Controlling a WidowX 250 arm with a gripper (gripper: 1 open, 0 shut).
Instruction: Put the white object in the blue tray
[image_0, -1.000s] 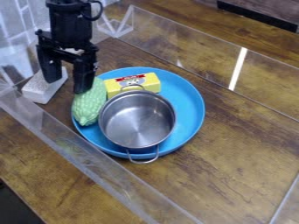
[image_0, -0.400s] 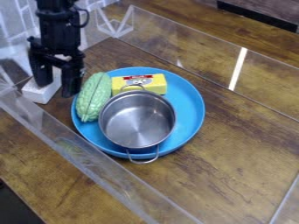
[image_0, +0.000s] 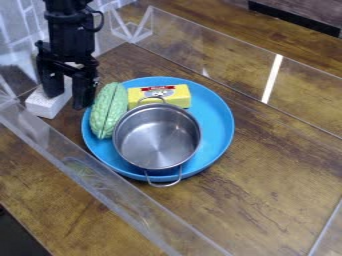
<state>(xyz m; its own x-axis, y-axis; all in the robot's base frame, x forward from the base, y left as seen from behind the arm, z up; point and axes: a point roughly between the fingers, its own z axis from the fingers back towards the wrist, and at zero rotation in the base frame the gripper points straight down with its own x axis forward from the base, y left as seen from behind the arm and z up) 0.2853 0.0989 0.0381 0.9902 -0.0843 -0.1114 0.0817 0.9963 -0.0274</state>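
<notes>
A: What is everything made of?

B: The blue tray (image_0: 221, 125) is a round, smooth, shallow dish with a raised rim, plastic by its look. Inside it, a round steel pot (image_0: 156, 140) with a shiny brushed wall and a small loop handle at its six o'clock edge. At the pot's nine to ten o'clock lies a green knobbly oval (image_0: 106, 109), bumpy all over, touching the pot's rim. At the pot's twelve o'clock sits a yellow box (image_0: 160, 95), flat and rectangular, with a printed label.

A: And the surface, the room?

B: A dark wooden counter (image_0: 267, 190), planked and worn, with clear panels standing around the work area; one catches a bright streak of light at about two o'clock from the tray. Little of the room beyond can be made out.

A: The white object?

B: The white object (image_0: 50, 104) is a small off-white block, dull and sponge-like. It lies on the counter outside the tray, at the tray's nine to ten o'clock, just beside the rim, partly hidden by the arm.

A: The pincer?

B: The black pincer (image_0: 64, 88) points straight down, its two fingers (image_0: 82, 86) spread wide and holding nothing. It stands low over the white block; I cannot tell whether it touches it.
</notes>
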